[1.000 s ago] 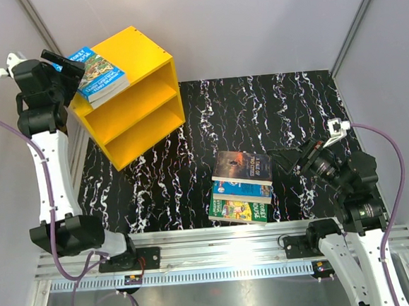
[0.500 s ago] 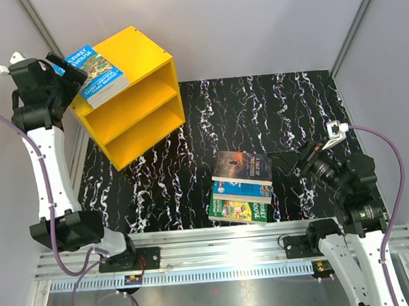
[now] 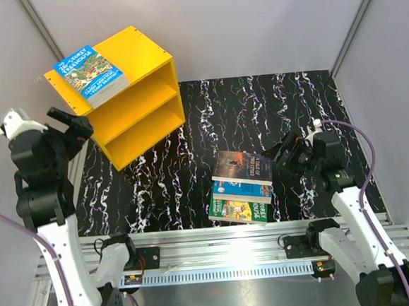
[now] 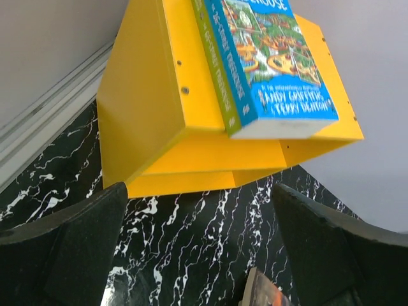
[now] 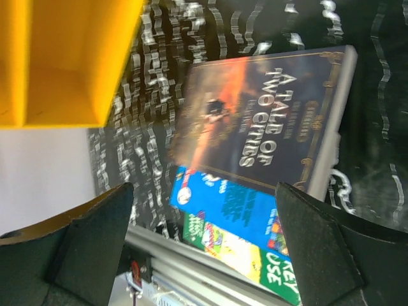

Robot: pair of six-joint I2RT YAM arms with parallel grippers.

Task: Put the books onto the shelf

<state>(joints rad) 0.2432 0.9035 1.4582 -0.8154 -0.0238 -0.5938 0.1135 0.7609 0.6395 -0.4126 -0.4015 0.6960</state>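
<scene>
So here's where the shelf job stands; the yellow shelf (image 3: 132, 95) sits at the far left corner of the black marbled bench (image 3: 257, 106), open front facing down toward the middle of the bench, both compartments bare as far as I can see; one blue Treehouse book (image 3: 88, 75) lies flat on the shelf's top, cover up, and in the left wrist view its near end pokes out a little past the edge of the top board; it shows a green spine there, and I honestly can't tell if that's one book or two.

The left tool (image 3: 73, 125) hangs in the air just beside the shelf's left side, no lower than the top board, aimed at the shelf; its fingers (image 4: 64, 248) are spread wide with nothing between them, well clear of the book.

The other three books are in a staggered pile near the front middle of the bench; the dark Tale of Two Cities book (image 3: 242, 167) is on top and sits farthest back, the blue book (image 3: 241, 190) peeks out under it, and the green book (image 3: 239, 209) is at the bottom, closest to the metal rail (image 3: 218, 237).

The right tool (image 3: 282, 152) sits low just off the right edge of the dark book; jaws gaping wide and gripping nothing; its wrist view looks straight across the dark cover, with a corner of the shelf up in the top left.
</scene>
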